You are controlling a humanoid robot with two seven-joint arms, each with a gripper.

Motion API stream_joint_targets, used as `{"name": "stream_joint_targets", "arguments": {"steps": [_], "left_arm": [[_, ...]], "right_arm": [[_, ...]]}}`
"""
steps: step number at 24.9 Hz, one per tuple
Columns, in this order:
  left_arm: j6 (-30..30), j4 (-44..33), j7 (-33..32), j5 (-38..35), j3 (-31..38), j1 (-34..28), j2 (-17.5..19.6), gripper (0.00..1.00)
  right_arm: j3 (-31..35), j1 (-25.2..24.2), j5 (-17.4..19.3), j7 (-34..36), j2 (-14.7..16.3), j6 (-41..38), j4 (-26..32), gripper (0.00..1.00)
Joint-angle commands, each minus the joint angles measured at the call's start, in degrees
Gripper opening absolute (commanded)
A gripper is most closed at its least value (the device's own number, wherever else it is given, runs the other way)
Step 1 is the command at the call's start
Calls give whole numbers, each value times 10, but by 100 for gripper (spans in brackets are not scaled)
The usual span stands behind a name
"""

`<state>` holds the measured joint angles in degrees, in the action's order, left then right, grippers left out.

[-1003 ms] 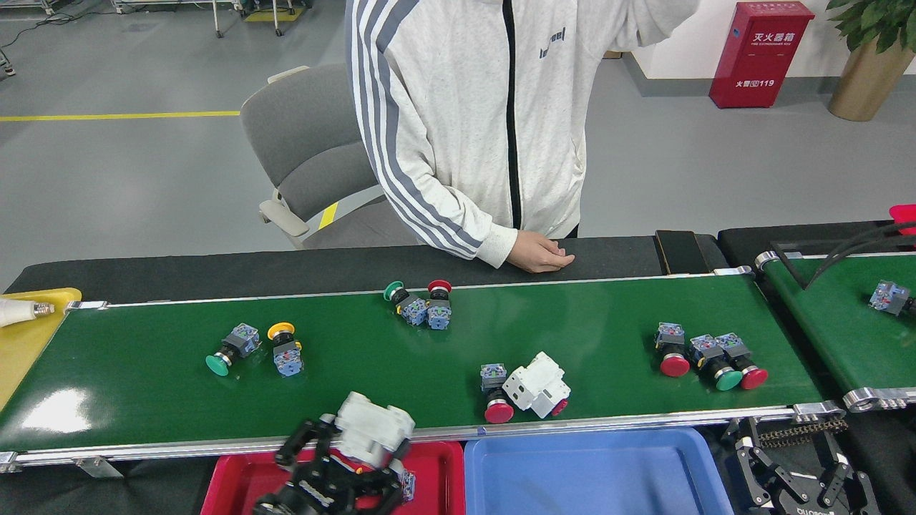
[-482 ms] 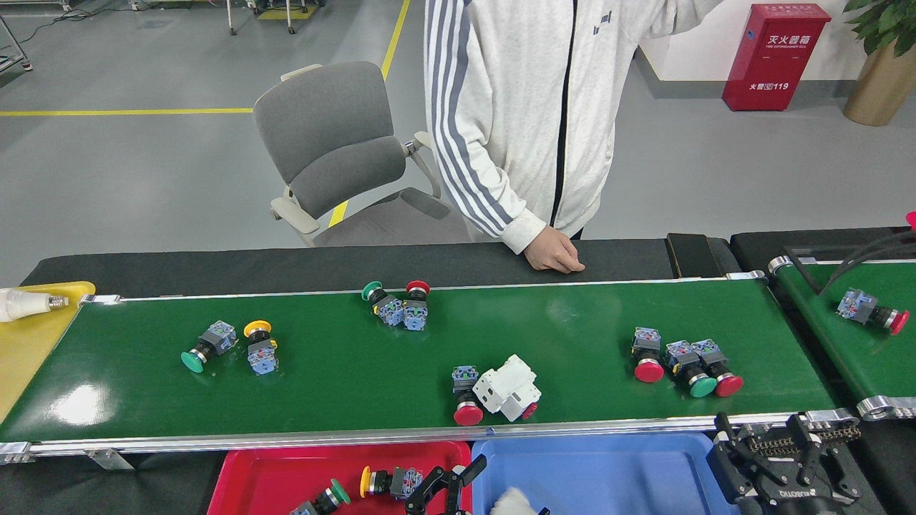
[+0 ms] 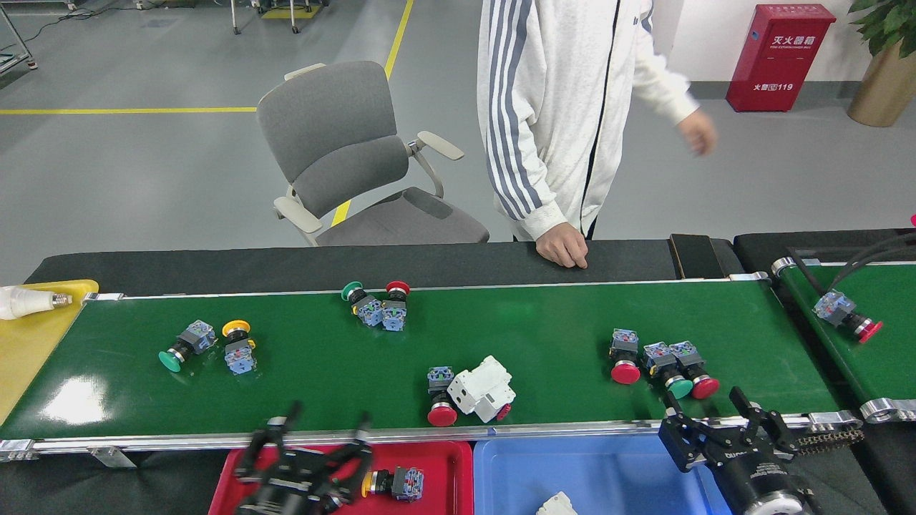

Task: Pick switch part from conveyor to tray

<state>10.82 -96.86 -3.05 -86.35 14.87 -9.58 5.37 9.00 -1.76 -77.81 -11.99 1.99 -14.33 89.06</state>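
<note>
Three switch parts (image 3: 657, 359) on conveyor (image 3: 544, 336) just beyond right tool (image 3: 718, 418), fingers apart, empty.

Nine push-button switches (image 3: 625, 355) and one white breaker (image 3: 484, 388) lie on the conveyor (image 3: 544, 336).

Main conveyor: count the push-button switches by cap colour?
Red: 5
Green: 3
Yellow: 1
Total: 9
</note>
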Motion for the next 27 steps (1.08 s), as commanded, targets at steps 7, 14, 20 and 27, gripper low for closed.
{"name": "stream_joint_targets", "arguments": {"steps": [7, 14, 20, 27], "left_arm": [[44, 70, -3, 72, 25, 42, 51, 100], [32, 223, -17, 74, -22, 181, 70, 100], [-11, 353, -15, 73, -23, 263, 97, 100], [-43, 476, -9, 75, -23, 320, 119, 100]], "right_arm": [[-57, 52, -1, -13, 5, 27, -34, 100], [-99, 113, -2, -15, 5, 48, -107, 81], [-142, 125, 6, -15, 29, 29, -109, 2], [-174, 66, 28, -14, 10, -153, 19, 2]]}}
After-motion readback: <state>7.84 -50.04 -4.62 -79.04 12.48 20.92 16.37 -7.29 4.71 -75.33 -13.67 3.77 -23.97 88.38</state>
